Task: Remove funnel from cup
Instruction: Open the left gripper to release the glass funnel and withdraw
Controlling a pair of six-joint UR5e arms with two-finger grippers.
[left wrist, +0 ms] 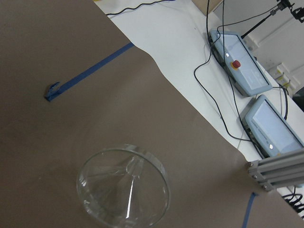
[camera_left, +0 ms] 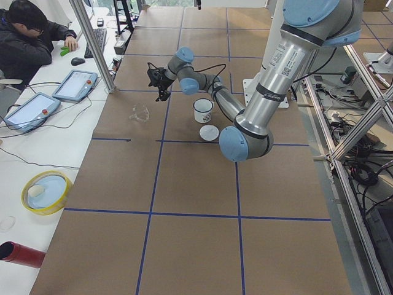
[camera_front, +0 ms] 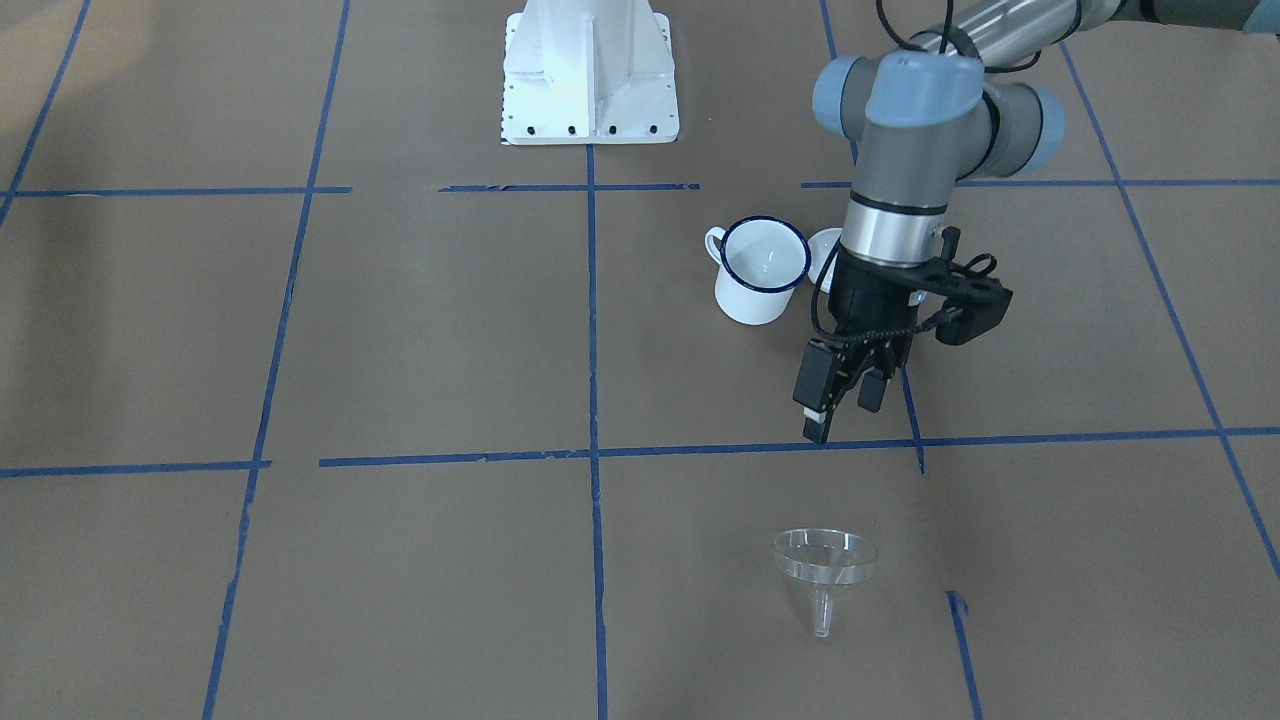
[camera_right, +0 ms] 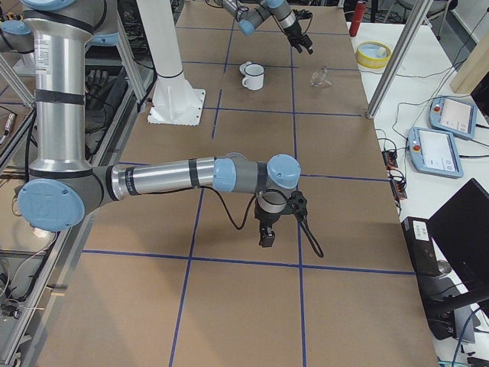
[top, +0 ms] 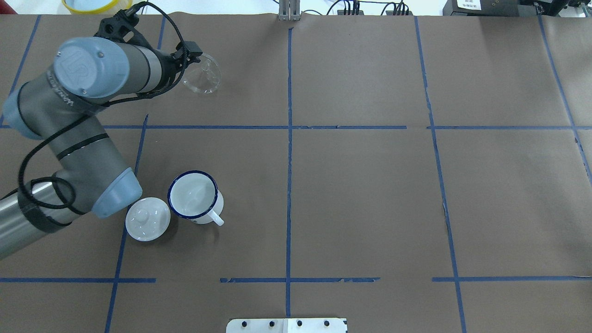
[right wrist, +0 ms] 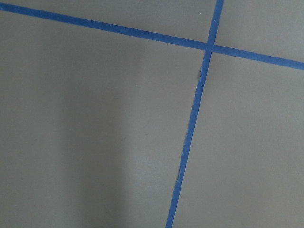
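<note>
1 funnel (camera_front: 825,560) near table (top: 370,69) edge, apart from cup (camera_front: 760,270); left pincer (camera_front: 843,410) seemingly open.

A white domed lid (top: 148,225) with a knob rests on the brown-papered bench (top: 370,194), just beside a blue tape line (top: 289,185). Off the paper stand a yellow bowl (camera_left: 46,192), a red cylinder (camera_left: 21,254) and two tablets (camera_left: 75,85).

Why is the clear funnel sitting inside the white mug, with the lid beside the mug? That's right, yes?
Not quite. The funnel isn't inside the mug; it lies on the table, well apart from it, as the exterior front-facing view shows. The lid does sit beside the mug.
</note>
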